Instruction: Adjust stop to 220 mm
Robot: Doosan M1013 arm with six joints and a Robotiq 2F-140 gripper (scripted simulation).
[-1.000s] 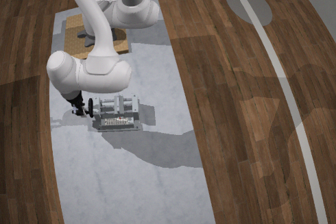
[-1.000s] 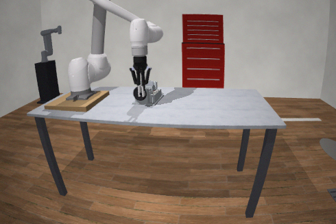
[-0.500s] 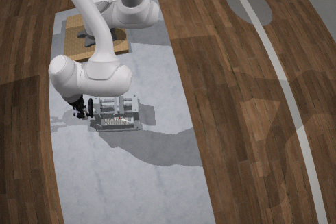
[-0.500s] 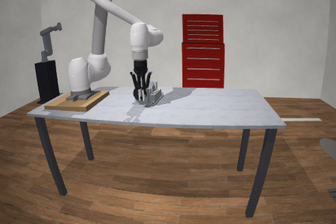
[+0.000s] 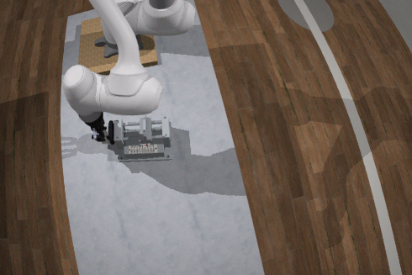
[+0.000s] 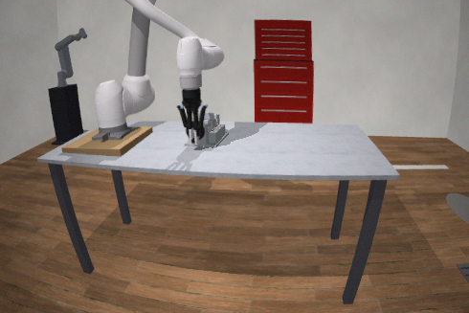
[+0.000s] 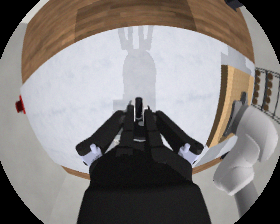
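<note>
My arm (image 5: 134, 96) (image 6: 139, 33) (image 7: 261, 132) reaches out from the wooden board (image 5: 90, 29) (image 6: 122, 146) (image 7: 235, 80) at one end of the pale tabletop (image 5: 168, 226) (image 6: 287, 152) (image 7: 186, 65). In the top view the stop rig (image 5: 145, 159) (image 6: 218, 134) sits nearer the tabletop's left long edge than its right, ruled scale (image 5: 143, 149) facing up, red pointer (image 5: 146, 145) past the scale's middle; I cannot read the number. My tool (image 5: 101, 139) (image 6: 193, 139) (image 7: 138, 103) is nearly closed at the rig's left end, where the handwheel (image 5: 111, 132) stands upright. Something slim and dark shows between my fingertips, most likely the wheel's crank grip. I judge the turning to be under way. To do it well, I should follow the wheel's circle smoothly, keep my wrist square to the grip, slow down near 220 and open only once the pointer rests there; pulling sideways could bind the grip or spoil the setting.
</note>
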